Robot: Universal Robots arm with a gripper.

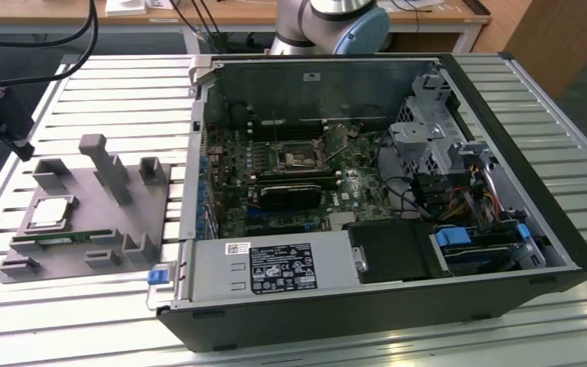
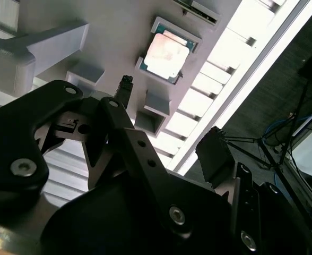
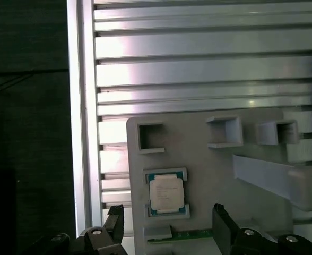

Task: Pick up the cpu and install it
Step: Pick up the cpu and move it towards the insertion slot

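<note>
The cpu (image 1: 51, 212), a small silver-topped square chip, lies flat in a recess of the grey holder block (image 1: 120, 229) on the exterior view's left, beside the case. In both wrist views my gripper (image 3: 167, 220) (image 2: 170, 116) is open and holds nothing. Its two black fingertips (image 3: 116, 220) stand wide apart above the block. The cpu (image 3: 166, 192) (image 2: 166, 53) sits just ahead of the gap between them, untouched. The dark motherboard socket (image 1: 299, 157) sits inside the open case.
The open computer case (image 1: 375, 298) takes up the middle and the exterior view's right of the slatted metal table (image 1: 100, 92). The holder block has upright posts (image 1: 110, 164) and a green memory stick (image 1: 64, 238) (image 3: 190, 234) next to the cpu. The arm's base (image 1: 335, 23) stands behind the case.
</note>
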